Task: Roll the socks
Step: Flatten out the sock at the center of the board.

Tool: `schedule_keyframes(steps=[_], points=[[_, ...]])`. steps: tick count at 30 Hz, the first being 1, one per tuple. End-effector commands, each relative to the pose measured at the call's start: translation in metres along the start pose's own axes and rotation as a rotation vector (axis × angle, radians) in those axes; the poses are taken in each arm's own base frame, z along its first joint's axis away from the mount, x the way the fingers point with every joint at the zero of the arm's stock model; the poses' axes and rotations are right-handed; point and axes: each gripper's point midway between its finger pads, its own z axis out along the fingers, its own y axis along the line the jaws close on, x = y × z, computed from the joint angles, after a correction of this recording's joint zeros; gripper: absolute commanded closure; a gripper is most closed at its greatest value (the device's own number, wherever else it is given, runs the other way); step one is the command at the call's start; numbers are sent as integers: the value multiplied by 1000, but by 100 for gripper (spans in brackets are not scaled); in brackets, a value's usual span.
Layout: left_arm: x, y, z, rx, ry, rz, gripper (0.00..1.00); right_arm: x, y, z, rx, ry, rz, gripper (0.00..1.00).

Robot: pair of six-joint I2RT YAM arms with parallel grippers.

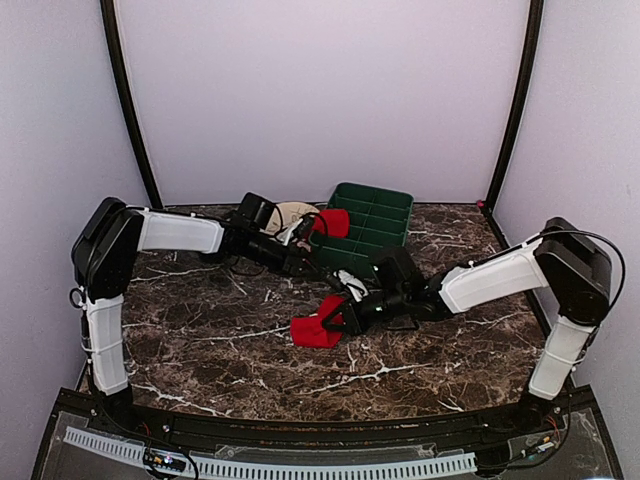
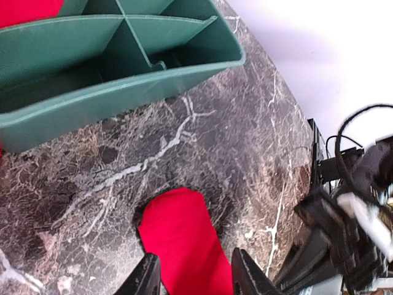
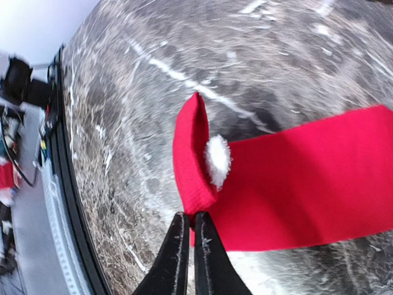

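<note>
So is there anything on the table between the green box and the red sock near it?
No. In the left wrist view, only bare marble table lies between the green box and the red sock.

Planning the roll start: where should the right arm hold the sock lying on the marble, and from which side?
Grip the folded-over end of the sock, beside the white pom-pom, coming in low from that end. That raised flap is the only lifted fabric, and the right gripper is already pinched on it.

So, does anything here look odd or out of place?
Nothing looks damaged or spilled. The end of the sock on the table is folded up, pinched by the right hand. The left hand is empty beside the green tray.
</note>
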Motion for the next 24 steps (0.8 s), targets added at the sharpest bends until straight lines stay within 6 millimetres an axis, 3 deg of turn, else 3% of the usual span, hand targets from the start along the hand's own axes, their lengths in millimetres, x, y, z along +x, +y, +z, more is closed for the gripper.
schedule_keyframes(steps=[1, 5, 9, 14, 17, 24], points=[[-5, -18, -18, 2, -35, -4, 59, 2, 29, -1, 34, 19, -232, 93], [2, -23, -24, 2, -36, -17, 59, 26, 42, 1, 37, 70, -303, 89], [13, -28, -32, 2, -33, -24, 59, 47, 49, 0, 30, 115, -324, 73], [27, -24, -40, -58, -32, -22, 59, 51, 51, -14, 62, 97, -309, 60], [37, -27, -41, -94, -9, 9, 59, 41, 44, -23, 133, 55, -301, 56], [81, -41, -26, -199, 141, 120, 62, 21, -7, -22, 347, 47, -206, 55]])
